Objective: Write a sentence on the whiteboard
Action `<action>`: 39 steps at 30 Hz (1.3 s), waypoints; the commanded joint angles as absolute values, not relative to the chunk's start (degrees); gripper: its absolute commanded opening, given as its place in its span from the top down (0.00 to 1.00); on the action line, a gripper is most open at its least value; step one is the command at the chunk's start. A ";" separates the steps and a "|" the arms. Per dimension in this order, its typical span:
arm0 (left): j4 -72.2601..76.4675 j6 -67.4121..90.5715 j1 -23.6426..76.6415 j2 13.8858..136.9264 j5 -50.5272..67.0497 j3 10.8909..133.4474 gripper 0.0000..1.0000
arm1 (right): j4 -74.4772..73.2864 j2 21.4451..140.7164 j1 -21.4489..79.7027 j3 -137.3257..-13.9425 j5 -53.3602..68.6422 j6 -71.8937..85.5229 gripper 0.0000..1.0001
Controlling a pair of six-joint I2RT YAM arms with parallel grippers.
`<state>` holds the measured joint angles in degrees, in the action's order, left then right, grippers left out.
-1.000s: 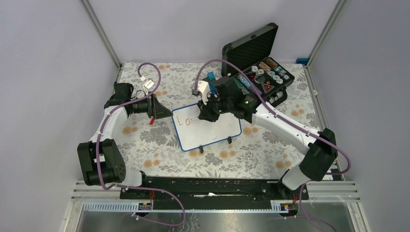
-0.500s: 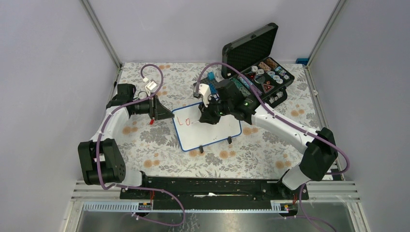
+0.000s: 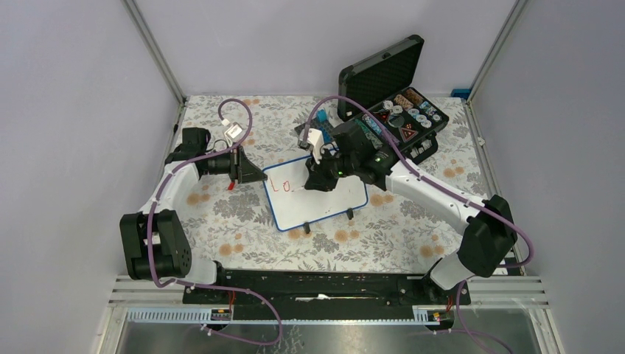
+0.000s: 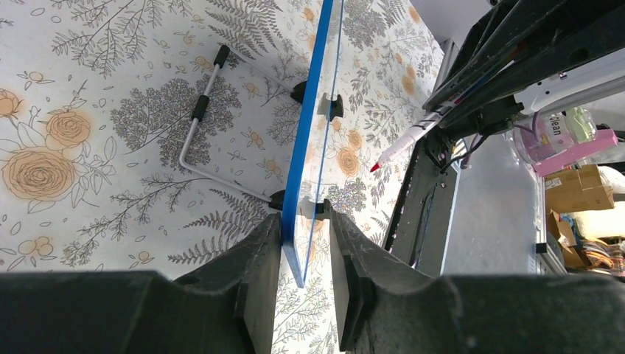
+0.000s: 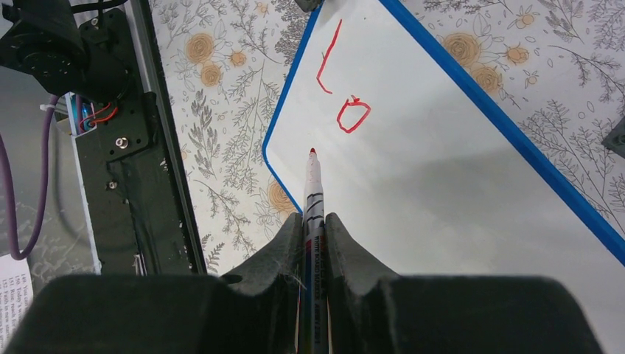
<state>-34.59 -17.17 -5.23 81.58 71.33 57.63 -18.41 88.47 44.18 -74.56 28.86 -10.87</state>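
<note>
At the left edge of the whiteboard [image 3: 324,203] the left gripper [image 3: 247,171] is reaching in sideways. In the left wrist view its jaws are standing apart, one on each side of the blue frame at the corner of the whiteboard [image 4: 304,133]. A thin gap is showing on one side, so I judge they are not yet clamping it. The reason for this pose seems to be to keep the board steady while the other arm is writing.

The whiteboard is propped at a slant on a wire stand above the flowered tablecloth [image 3: 221,214], turned a little out of square to the arms.

Near the board's left end, the sentence [image 3: 280,184] is only beginning. Two red letters, "Lo" [image 5: 343,88], are standing there, and the rest of the surface is bare, so most of the task is remaining.

Just right of these letters, the right gripper [image 3: 322,177] is hanging over the board. Its jaws are pressed together on the red marker [image 5: 312,203], with the tip pointing down at the white surface beside the "o". I cannot tell whether the tip is touching. The marker is being held along the fingers, probably so that the tip is staying in the camera's sight.

Beyond the whiteboard's right end, an open black case [image 3: 390,103] is sitting.
</note>
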 commanded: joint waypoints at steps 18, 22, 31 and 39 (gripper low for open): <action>-33.48 -18.25 -4.19 82.44 71.41 58.53 0.94 | -12.47 89.59 43.98 -77.38 23.35 -10.45 1.00; -33.49 -18.12 -4.17 82.53 71.48 58.61 0.98 | -12.48 90.19 44.02 -77.56 23.25 -10.64 1.00; -33.46 -18.27 -4.17 82.78 71.28 58.68 1.00 | -12.50 91.28 44.02 -78.33 22.16 -10.99 1.00; -33.46 -18.46 -4.17 82.54 71.28 58.51 1.00 | -12.55 91.98 44.01 -78.04 20.90 -11.84 1.00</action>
<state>-34.37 -17.67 -4.43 82.37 70.65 57.63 -14.26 91.33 44.18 -75.90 22.90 -10.74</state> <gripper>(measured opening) 0.087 0.193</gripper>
